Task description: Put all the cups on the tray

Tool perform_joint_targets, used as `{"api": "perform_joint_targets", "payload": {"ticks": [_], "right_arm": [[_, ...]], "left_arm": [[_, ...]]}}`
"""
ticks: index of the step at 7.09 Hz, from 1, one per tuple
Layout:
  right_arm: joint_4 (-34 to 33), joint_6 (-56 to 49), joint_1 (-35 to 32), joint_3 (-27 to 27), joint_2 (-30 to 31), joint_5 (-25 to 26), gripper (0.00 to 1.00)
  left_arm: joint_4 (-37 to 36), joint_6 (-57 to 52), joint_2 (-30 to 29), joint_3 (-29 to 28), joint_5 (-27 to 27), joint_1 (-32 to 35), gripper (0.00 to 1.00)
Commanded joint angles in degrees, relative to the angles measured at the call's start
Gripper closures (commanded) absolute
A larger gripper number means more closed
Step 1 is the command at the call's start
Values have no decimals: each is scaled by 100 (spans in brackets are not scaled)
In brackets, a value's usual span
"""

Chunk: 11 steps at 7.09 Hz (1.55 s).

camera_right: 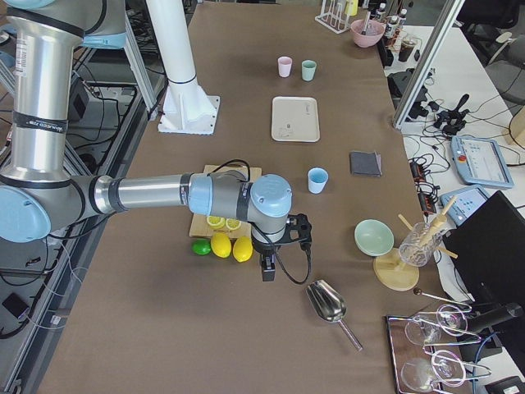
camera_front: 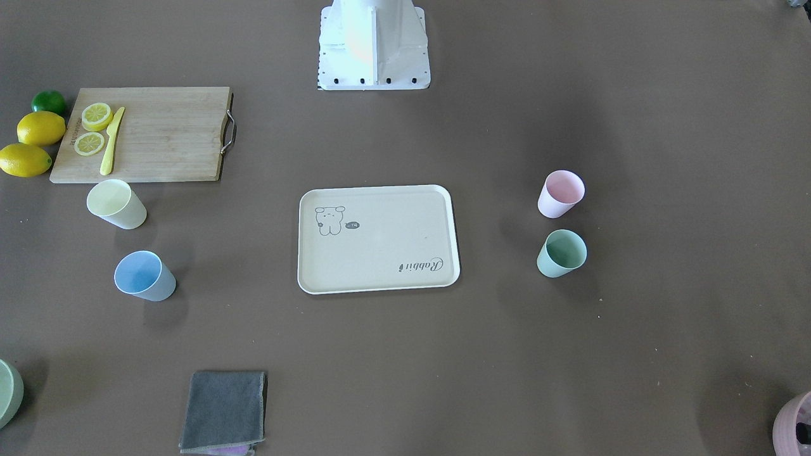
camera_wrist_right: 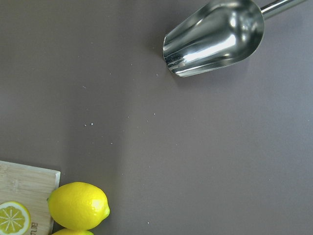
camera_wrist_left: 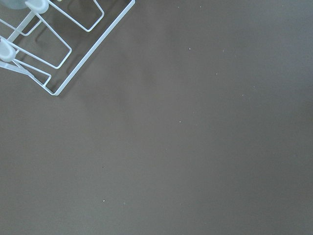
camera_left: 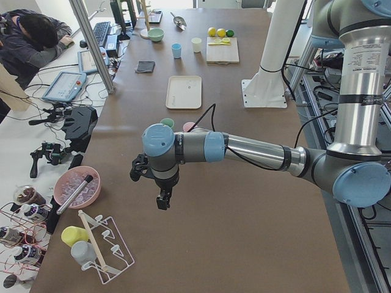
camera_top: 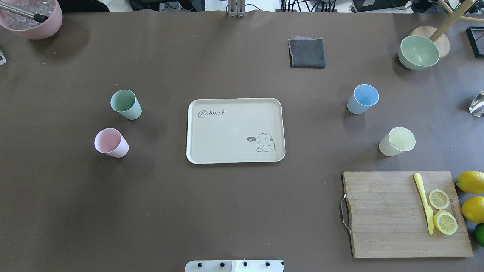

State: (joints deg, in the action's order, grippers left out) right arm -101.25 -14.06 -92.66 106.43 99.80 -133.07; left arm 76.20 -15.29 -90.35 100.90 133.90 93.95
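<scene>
Overhead, the tray (camera_top: 234,113) is lying in the counter's (camera_top: 234,211) middle, pink cup (camera_top: 111,142) and green cup (camera_top: 126,104) standing left of it, blue cup (camera_top: 363,99) and yellow cup (camera_top: 397,141) right. Only side views are showing the left gripper (camera_left: 163,200) and right gripper (camera_right: 267,269); whether their jaws are open cannot be told.

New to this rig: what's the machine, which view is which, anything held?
The robot's left arm and right arm share one table. Two pictures look down on it, from behind and facing the robot; two look along it from either end; two are wrist cameras. A cream tray lies in the middle, green cup and pink cup on the robot's left, blue cup and yellow cup on its right near a cutting board. The left gripper and right gripper hover near the table's ends; neither carries a cup.
</scene>
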Motion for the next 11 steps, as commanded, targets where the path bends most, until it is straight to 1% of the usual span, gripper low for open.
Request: {"api": "perform_joint_targets", "payload": {"ticks": [1, 3, 4, 6, 7, 8, 9, 10, 11], "right_arm": [[9, 0, 20, 0, -4, 0, 0], [35, 9, 20, 9, -4, 0, 0], [366, 35, 20, -26, -4, 35, 0], [1567, 148, 20, -131, 92, -9, 0], [1852, 402, 11, -53, 32, 0, 0], [2203, 578, 3, 17, 75, 43, 0], [2223, 780, 46, 0, -82, 27, 0], [2224, 834, 73, 0, -248, -87, 0], [2215, 1131, 186, -9, -320, -323, 0]], "left_arm": [[52, 0, 17, 35, -4, 0, 1], [245, 0, 52, 236, -4, 0, 1], [263, 9, 18, 194, -13, 0, 1], [325, 44, -70, 298, -13, 35, 1], [873, 61, -123, 334, -4, 61, 1], [1940, 122, -367, 90, -152, 88, 1], [2090, 523, -352, 79, -110, 97, 1], [2161, 580, -352, 131, -31, 88, 1], [2380, 615, -360, 132, 170, 79, 1]]}}
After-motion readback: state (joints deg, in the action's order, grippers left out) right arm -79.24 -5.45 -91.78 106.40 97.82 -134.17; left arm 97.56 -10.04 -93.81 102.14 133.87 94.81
